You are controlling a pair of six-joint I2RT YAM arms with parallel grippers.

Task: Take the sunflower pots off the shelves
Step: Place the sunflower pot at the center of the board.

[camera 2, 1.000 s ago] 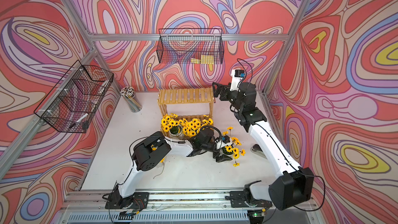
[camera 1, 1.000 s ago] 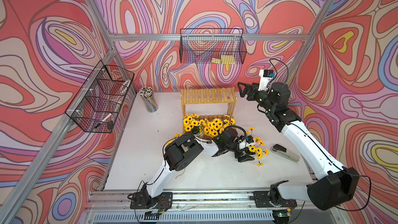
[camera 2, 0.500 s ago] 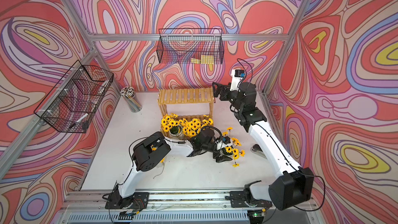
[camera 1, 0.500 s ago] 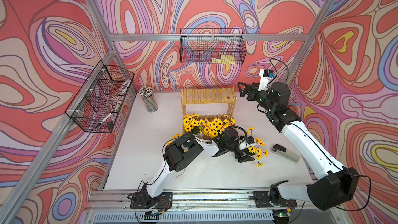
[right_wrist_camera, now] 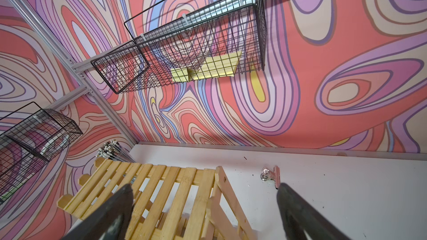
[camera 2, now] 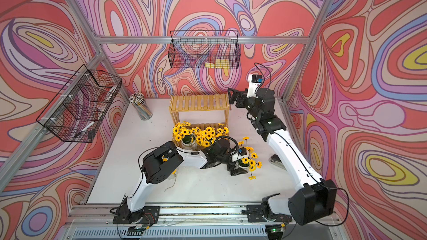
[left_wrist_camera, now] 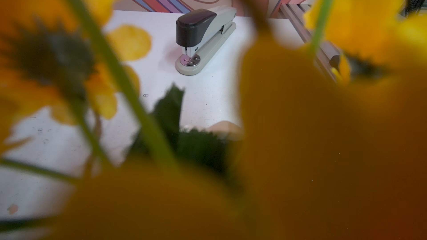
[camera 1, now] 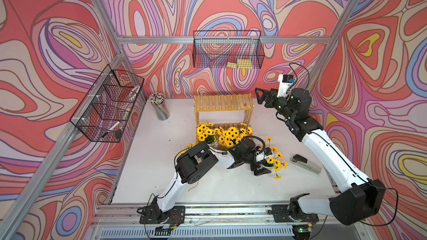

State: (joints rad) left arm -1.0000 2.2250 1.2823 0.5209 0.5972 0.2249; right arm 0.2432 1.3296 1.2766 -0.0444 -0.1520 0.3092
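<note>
The shelves [camera 1: 223, 105] stand at the back, top tier bare. On the lower tier, two sunflower pots [camera 1: 209, 135] [camera 1: 232, 135] sit side by side. A third pot [camera 1: 269, 161] stands on the table to the right. My left gripper [camera 1: 260, 171] is low against it, jaws wide about its base; whether they press on it does not show. Blurred sunflowers [left_wrist_camera: 300, 135] fill the left wrist view and hide the jaws. More yellow flowers [camera 1: 189, 145] peek out behind the left arm's elbow. My right gripper [camera 1: 262, 96] [right_wrist_camera: 204, 188] hangs open and empty over the shelves' right end.
A grey stapler [camera 1: 305, 163] [left_wrist_camera: 203, 40] lies right of the table pot. A clear cup of pencils [camera 1: 159, 108] stands at the back left. Black wire baskets hang on the back wall [camera 1: 227, 50] and the left wall [camera 1: 108, 109]. A binder clip [right_wrist_camera: 270, 175] lies behind the shelves.
</note>
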